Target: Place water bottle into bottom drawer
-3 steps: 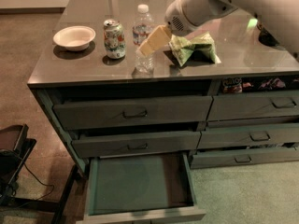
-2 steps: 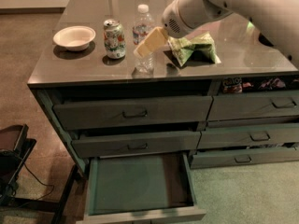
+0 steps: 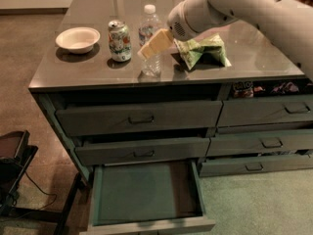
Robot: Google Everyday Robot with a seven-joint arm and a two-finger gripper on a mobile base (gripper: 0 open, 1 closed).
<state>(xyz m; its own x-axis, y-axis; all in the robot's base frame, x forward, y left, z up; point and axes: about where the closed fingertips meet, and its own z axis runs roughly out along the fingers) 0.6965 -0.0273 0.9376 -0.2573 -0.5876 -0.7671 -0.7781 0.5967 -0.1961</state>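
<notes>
The water bottle (image 3: 148,26), clear with a white cap and a coloured label band, stands upright on the grey countertop (image 3: 88,70), just right of the green-white soda can (image 3: 119,40). My gripper (image 3: 152,44), tan at its tip on a white arm, reaches in from the upper right and lies across the front of the bottle's middle, hiding part of it. The bottom drawer (image 3: 146,192) of the left stack is pulled open below and shows a bare teal-green floor.
A white bowl (image 3: 77,38) sits at the counter's left. A green snack bag (image 3: 201,52) lies right of the bottle, under my arm. The two handled drawers (image 3: 141,117) above the open one are closed. Narrower drawers (image 3: 266,142) are on the right. A dark stand (image 3: 12,155) sits on the floor at left.
My gripper has moved a little to the left, further across the bottle's middle. The bottle, can and bowl have not moved.
</notes>
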